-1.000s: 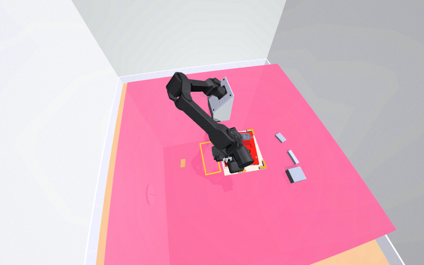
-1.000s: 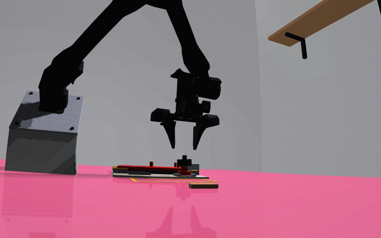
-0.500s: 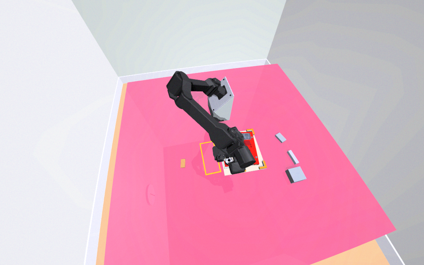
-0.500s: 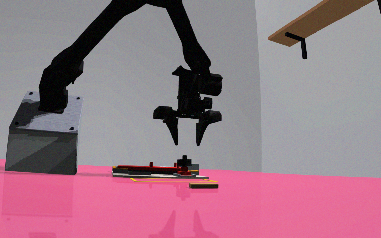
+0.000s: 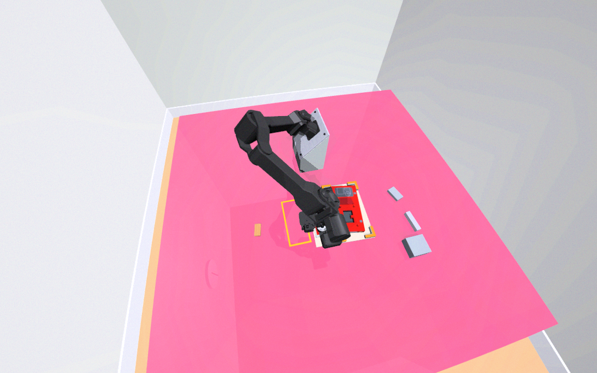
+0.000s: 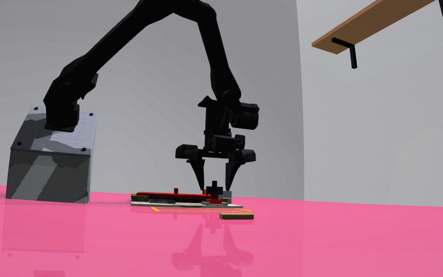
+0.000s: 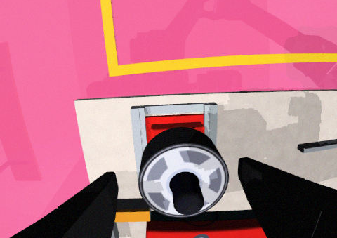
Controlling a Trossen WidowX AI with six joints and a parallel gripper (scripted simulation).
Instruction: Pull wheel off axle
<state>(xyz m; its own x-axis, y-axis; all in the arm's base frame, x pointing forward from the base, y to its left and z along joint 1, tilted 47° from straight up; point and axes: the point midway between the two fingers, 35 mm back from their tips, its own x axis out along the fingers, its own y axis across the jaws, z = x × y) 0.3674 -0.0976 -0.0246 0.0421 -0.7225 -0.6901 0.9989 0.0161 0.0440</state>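
A small tan block (image 6: pixel 236 216) lies near the yellow-outlined marked area (image 7: pixel 196 62), and three grey blocks (image 5: pixel 415 244) sit well to the right of the red board (image 5: pixel 354 211). The wheel (image 7: pixel 184 179) sits on its upright axle (image 7: pixel 185 193) at the board's near left corner. The gripper (image 6: pixel 215 182) hangs over it, fingers spread wide on either side, apart from its rim and holding nothing.

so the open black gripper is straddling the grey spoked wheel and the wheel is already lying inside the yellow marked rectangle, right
Not quite. The open black gripper does straddle the grey spoked wheel, but the wheel is on its upright dark axle on the board, outside the yellow marked rectangle. The wrist view shows this.
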